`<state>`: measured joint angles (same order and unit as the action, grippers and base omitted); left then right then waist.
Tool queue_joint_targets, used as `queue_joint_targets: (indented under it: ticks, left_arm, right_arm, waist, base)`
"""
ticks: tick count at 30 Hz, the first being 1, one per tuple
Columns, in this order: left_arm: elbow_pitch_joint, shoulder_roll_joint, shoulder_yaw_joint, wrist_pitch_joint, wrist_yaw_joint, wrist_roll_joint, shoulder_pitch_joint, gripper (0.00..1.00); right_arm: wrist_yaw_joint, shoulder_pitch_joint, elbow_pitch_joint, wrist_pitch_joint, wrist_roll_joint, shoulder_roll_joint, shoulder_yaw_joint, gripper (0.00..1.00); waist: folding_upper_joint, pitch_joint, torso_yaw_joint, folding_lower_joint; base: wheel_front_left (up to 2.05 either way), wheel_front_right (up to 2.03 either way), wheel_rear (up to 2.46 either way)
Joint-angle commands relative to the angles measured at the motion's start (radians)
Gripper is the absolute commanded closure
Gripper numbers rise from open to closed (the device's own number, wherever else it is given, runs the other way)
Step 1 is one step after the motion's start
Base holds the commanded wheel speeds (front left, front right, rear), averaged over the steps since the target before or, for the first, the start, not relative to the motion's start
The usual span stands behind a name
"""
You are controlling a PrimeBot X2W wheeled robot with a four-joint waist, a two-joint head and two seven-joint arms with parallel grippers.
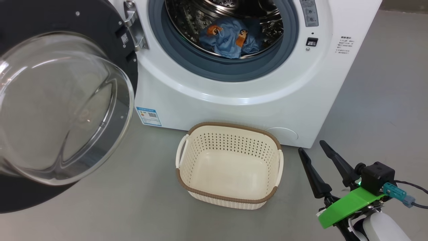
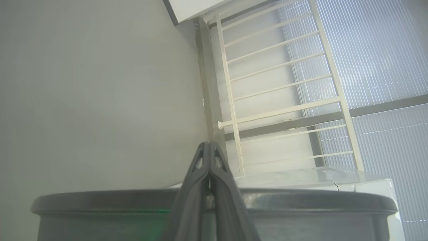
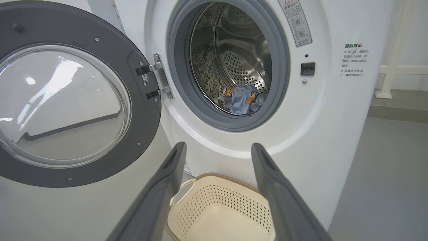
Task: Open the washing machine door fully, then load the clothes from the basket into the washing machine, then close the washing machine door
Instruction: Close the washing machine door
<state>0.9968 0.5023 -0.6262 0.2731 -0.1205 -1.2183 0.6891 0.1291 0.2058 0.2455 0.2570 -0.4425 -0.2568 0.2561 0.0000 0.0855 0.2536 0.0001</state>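
So, right jaws spread wide; cream perforated plastic basket [image 1: 230, 142] mouth-up just left of them, long axis crosswise. Left jaws pinched together.

The washing machine [image 1: 240, 100] was white, with a grey seal [image 1: 214, 72] and a small blue label [image 1: 148, 116] at seven o'clock on its front. The door [image 1: 33, 13] had a glossy black rim around clear glass. The clothes [image 1: 229, 42] were blue with orange-brown figures. The basket [image 1: 230, 144] was cream, dotted with holes, with a brown rim. The floor [image 1: 117, 207] was grey.
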Motion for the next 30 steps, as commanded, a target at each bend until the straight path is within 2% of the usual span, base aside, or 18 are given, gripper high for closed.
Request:
queue_joint_targets:
  ticks: [1, 9, 15, 17, 25, 30]
  left_arm:
    - [-0.039, 0.058, 0.005, 0.049, -0.010, -0.016, 0.007, 1.00]
    - [-0.098, 0.035, 0.089, 0.300, -0.010, -0.056, -0.052, 1.00]
    - [-0.169, 0.021, 0.126, 0.453, -0.010, -0.093, -0.108, 1.00]
    - [-0.184, 0.020, 0.131, 0.474, -0.010, -0.098, -0.118, 1.00]
    - [-0.391, -0.020, 0.177, 0.661, -0.010, -0.155, -0.231, 1.00]
    - [-0.544, -0.064, 0.190, 0.726, 0.025, -0.182, -0.307, 1.00]
  right_arm:
    - [0.002, 0.023, -0.019, 0.005, -0.002, -0.004, 0.016, 0.00]
    - [0.002, 0.014, -0.002, 0.005, -0.007, 0.004, 0.016, 0.00]
    - [0.002, 0.005, 0.008, 0.005, -0.009, 0.018, 0.011, 0.00]
    - [0.002, 0.004, 0.008, 0.005, -0.010, 0.021, 0.011, 0.00]
    - [0.002, -0.011, 0.008, 0.005, -0.010, 0.036, 0.002, 0.00]
    - [0.002, -0.019, 0.009, 0.005, -0.011, 0.046, -0.008, 0.00]
  waist:
    - [0.0000, -0.005, 0.005, -0.0001]
    - [0.0000, -0.026, 0.026, -0.0001]
    - [0.0000, -0.048, 0.037, -0.0001]
    - [0.0000, -0.051, 0.038, -0.0001]
    - [0.0000, -0.071, 0.042, -0.0001]
    - [0.0000, -0.076, 0.044, -0.0001]
  base:
    - [0.00, 0.00, 0.00]
    - [0.00, 0.00, 0.00]
    - [0.00, 0.00, 0.00]
    - [0.00, 0.00, 0.00]
    - [0.00, 0.00, 0.00]
    - [0.00, 0.00, 0.00]
